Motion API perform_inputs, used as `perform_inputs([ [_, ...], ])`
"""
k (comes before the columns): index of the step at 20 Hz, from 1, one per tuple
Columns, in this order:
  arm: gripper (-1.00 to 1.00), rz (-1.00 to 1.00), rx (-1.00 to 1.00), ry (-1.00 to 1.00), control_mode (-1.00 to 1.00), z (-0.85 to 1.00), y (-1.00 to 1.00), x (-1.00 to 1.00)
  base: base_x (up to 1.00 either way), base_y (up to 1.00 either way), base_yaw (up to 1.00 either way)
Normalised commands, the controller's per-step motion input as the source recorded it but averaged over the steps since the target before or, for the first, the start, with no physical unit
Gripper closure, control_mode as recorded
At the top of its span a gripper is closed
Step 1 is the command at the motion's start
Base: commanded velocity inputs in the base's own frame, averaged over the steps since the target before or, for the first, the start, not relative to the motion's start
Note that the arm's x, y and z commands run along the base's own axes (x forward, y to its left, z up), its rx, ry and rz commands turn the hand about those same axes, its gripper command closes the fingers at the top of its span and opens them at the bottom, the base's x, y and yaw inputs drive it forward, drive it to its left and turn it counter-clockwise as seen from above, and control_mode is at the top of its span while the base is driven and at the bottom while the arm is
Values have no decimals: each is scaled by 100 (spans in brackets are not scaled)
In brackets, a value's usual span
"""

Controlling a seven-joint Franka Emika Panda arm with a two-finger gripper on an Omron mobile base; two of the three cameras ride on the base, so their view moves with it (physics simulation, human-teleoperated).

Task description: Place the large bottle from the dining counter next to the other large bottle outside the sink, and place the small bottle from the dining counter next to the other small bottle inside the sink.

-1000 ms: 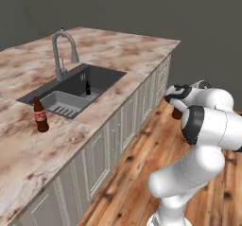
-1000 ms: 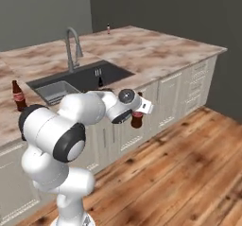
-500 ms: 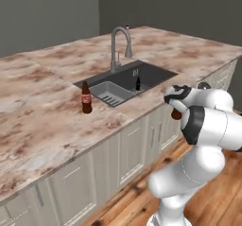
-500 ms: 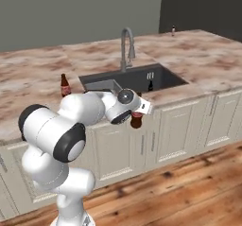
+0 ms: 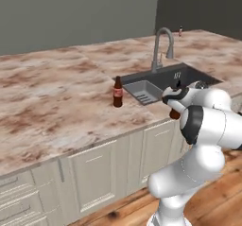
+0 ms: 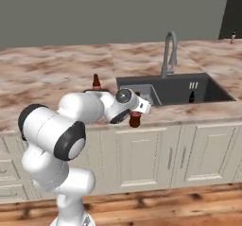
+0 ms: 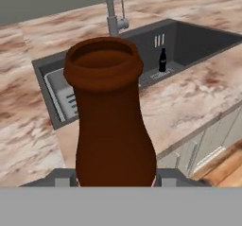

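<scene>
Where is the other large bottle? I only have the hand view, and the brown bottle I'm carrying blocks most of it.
Observer: The other large bottle stands upright on the dining counter, just outside the sink, at the end where the slotted insert lies.
Operator: Is my bottle over the counter?
Observer: Not yet. The hand grips the carried bottle at the counter's front edge, in front of the cabinet doors.
Operator: Which way from me?
Observer: In the right base view it stands left of the hand and farther back on the stone.

Marbled stone counter (image 5: 56, 97) with a brown bottle (image 5: 117, 92) standing upright on it, apparently near its sink (image 5: 189, 77).
</scene>
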Motion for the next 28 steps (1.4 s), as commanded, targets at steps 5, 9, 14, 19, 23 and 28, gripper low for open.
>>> perform_inputs([
  [5, 100, 0, 0, 0, 100, 0, 0, 0, 2, -42, 42],
  [9, 100, 0, 0, 0, 100, 0, 0, 0, 3, -38, 38],
  [14, 100, 0, 0, 0, 100, 0, 0, 0, 3, -34, 32],
  [19, 100, 0, 0, 0, 100, 0, 0, 0, 0, -47, 23],
  [23, 100, 0, 0, 0, 100, 0, 0, 0, 0, -66, 16],
  [28, 100, 0, 0, 0, 100, 0, 0, 0, 2, -30, 16],
])
